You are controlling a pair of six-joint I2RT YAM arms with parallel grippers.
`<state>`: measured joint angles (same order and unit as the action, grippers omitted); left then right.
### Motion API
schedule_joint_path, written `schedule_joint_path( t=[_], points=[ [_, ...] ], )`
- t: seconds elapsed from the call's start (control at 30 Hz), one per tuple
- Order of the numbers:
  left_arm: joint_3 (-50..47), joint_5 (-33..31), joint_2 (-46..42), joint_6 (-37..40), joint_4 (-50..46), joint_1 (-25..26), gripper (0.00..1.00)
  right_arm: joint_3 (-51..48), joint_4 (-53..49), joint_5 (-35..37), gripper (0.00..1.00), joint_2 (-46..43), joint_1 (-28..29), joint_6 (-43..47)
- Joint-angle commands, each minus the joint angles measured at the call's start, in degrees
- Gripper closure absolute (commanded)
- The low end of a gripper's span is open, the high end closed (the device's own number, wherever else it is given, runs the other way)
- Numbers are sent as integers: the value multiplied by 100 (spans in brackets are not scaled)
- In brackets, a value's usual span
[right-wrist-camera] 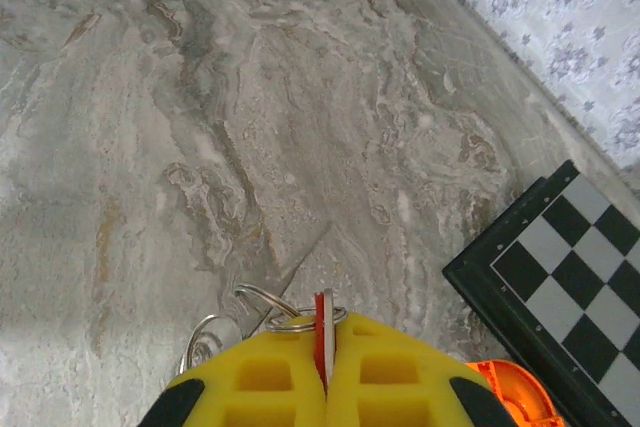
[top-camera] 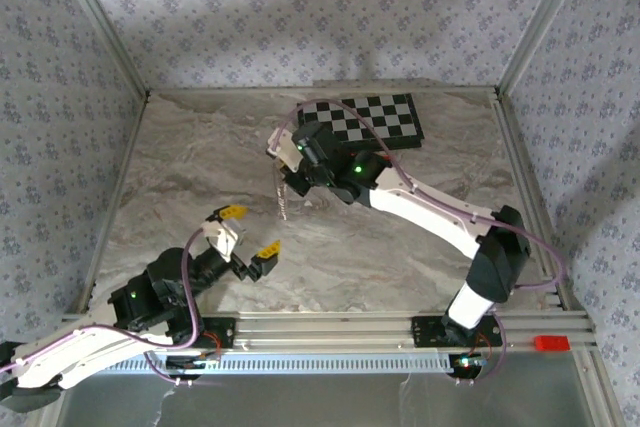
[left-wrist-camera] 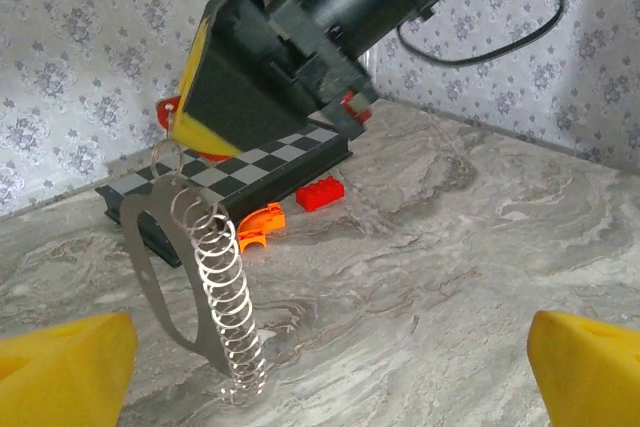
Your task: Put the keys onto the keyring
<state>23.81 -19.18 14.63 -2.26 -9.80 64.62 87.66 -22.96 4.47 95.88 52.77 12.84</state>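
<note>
My right gripper (right-wrist-camera: 326, 325) is shut on the key (right-wrist-camera: 322, 329), a thin red-and-white sliver pinched edge-on between its yellow fingers. A silvery ring circles the key at the fingertips. From it hangs the keyring (left-wrist-camera: 226, 292), a chain of linked metal rings whose lower end hangs above the marble table. From above, the chain (top-camera: 281, 197) dangles below the right gripper (top-camera: 281, 155) in mid-table. My left gripper (top-camera: 250, 234) sits near the front left, jaws spread wide and holding nothing. Its yellow fingertips (left-wrist-camera: 62, 367) show at the bottom corners of the left wrist view, short of the chain.
A black-and-white chessboard (top-camera: 385, 119) lies at the back of the table, just behind the right gripper. Beside its edge rest a red rectangular block (left-wrist-camera: 320, 192) and an orange curved piece (left-wrist-camera: 260, 227). Patterned walls enclose the table on three sides.
</note>
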Motion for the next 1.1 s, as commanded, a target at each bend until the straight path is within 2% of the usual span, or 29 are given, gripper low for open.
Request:
schedule_joint_path(
  t=[0.0, 0.47, 1.07],
  points=[
    [-108, -178, -167, -135, -101, -2, 1, 415, 24, -203, 100, 306, -93, -172],
    [-229, -531, -411, -83, -192, -2, 1, 797, 295, -695, 100, 1221, -443, -405],
    [-298, -695, -793, -24, -334, -2, 1, 319, 391, -878, 100, 1083, -436, -511]
  ],
)
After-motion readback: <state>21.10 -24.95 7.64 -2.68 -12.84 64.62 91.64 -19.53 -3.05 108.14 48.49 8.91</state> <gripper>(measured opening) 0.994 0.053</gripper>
